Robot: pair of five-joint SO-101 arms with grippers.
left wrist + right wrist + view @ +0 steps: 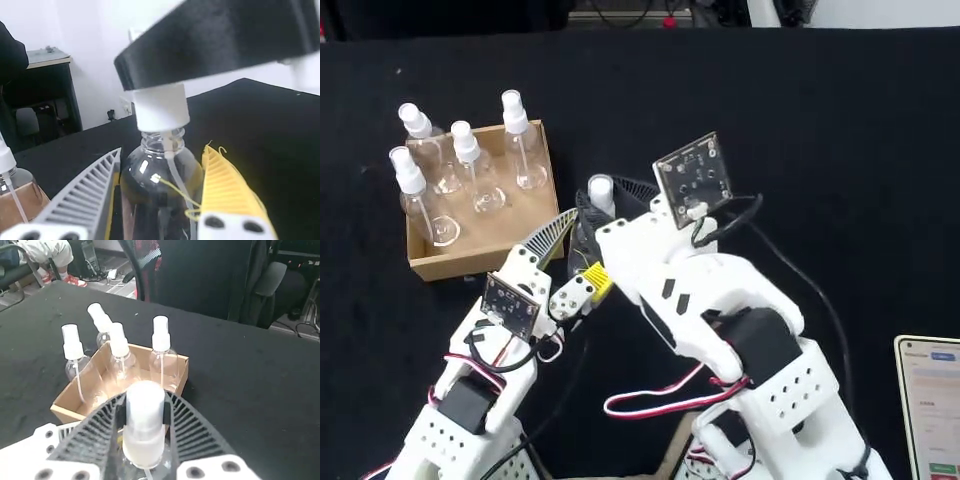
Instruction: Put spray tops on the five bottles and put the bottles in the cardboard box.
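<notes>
The left tool clenches the fifth bottle by its body, just at 3 o'clock of the box. The right tool grasps its spray top; four topped bottles stand inside the box

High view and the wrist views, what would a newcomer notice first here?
Mid-table, the left tool clamps a clear bottle while the right tool holds a white spray top on its neck, threads showing below. Beside them, four capped bottles stand in the cardboard box.
</notes>
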